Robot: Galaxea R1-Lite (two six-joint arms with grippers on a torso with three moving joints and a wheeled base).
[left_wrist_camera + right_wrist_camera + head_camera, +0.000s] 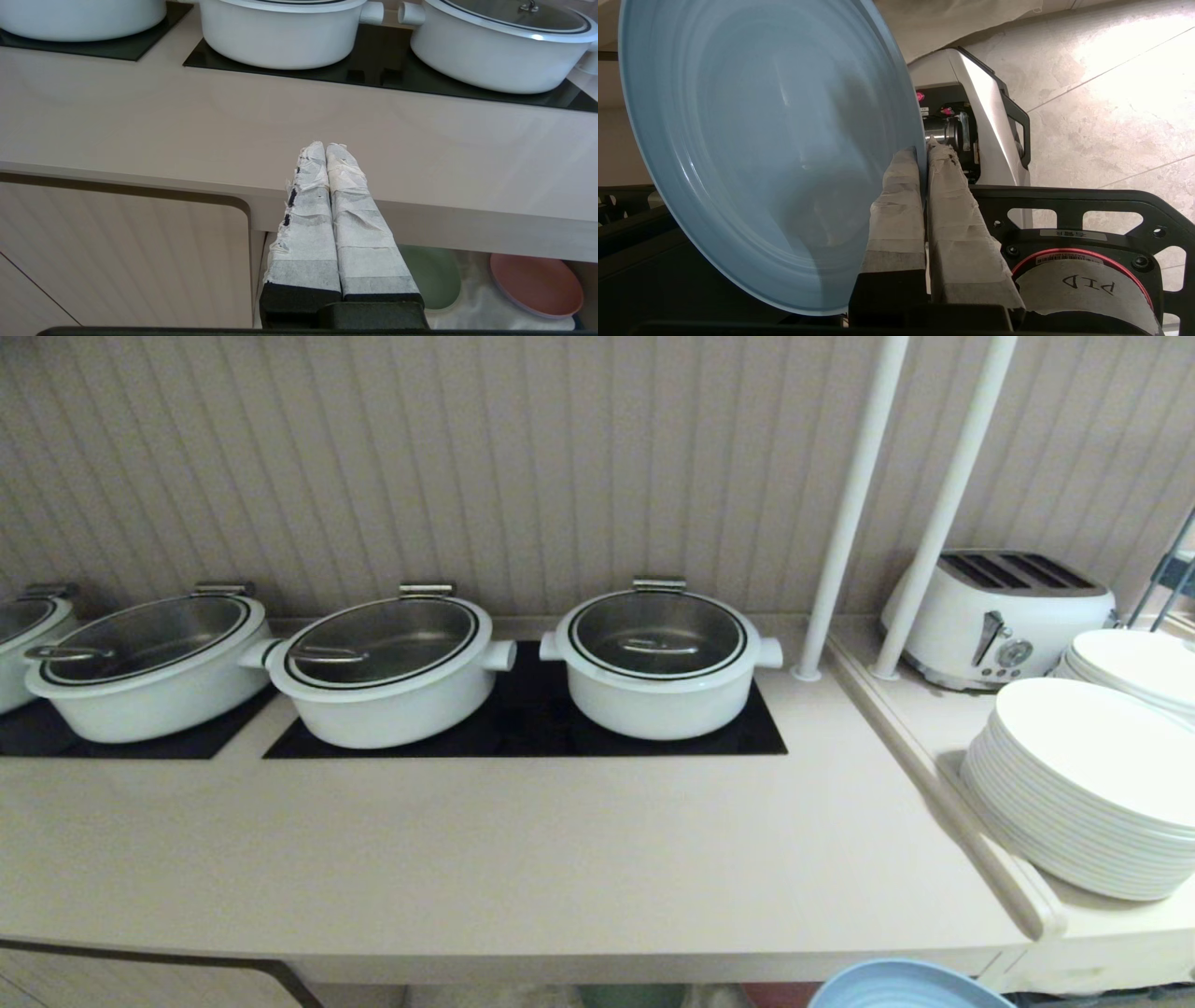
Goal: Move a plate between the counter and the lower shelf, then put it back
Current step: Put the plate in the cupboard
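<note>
Plate (752, 154) rim sits clamped between right gripper (924, 156) fingers, disc tilted beside them.

Plate: the light-blue plate (752, 154) fills most of the view, tilted on edge, its concave face with faint rings turned toward the camera.
Right gripper: the right gripper (924, 156) pinches the plate's rim — one tape-wrapped finger (899, 205) on the concave side, the other behind the rim.
Jaws: closed tight on the rim, hardly any gap between them.
Robot base: a grey and black base housing (971, 116) sits beyond the fingers, a black frame (1087, 205) with cut-outs nearer the camera.
Floor: pale mottled tile floor (1101, 93) — a bright patch of light falls across it.
</note>
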